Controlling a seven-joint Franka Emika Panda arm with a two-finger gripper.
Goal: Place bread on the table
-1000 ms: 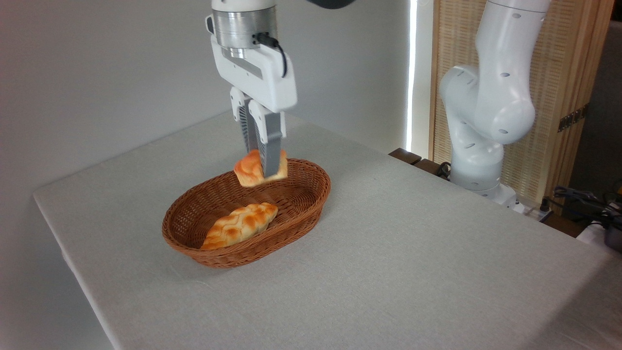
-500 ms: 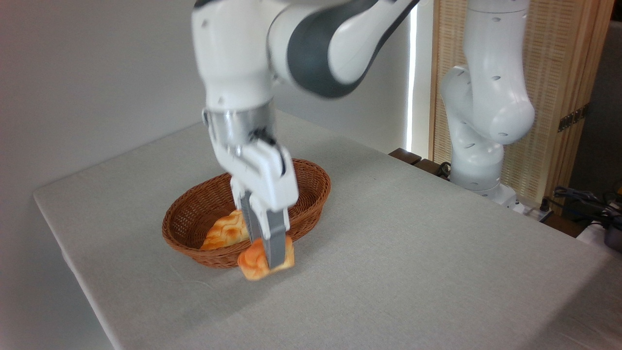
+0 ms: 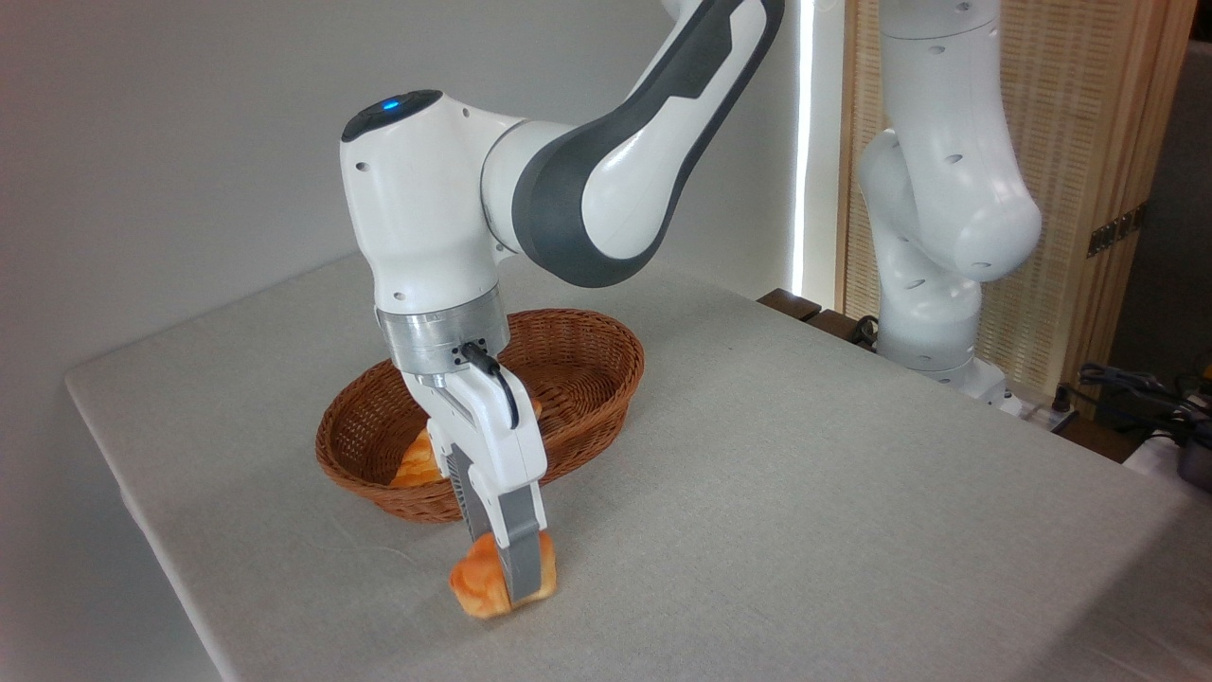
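Near the front edge of the large counter point(image 3: 852, 493) covered in light grey-beige woven cloth, the white two-finger tool point(image 3: 511, 583) is gripping the small round orange-golden bun point(image 3: 485, 587) between its grey fingers point(image 3: 519, 559). The bun is sitting at or just above the cloth, in front of the brown oval wicker basket point(image 3: 587, 379) and apart from its rim; whether its underside is touching cannot be told. A braided golden loaf point(image 3: 417, 464) is lying inside the basket, mostly hidden behind the tool.

The step in hand is judged to be the release. To perform it well:

- Confirm the bun is resting on the cloth before opening, so that it is not dropping or rolling.
- Open the fingers fully and evenly.
- Retract straight up, avoiding the basket rim behind the tool.
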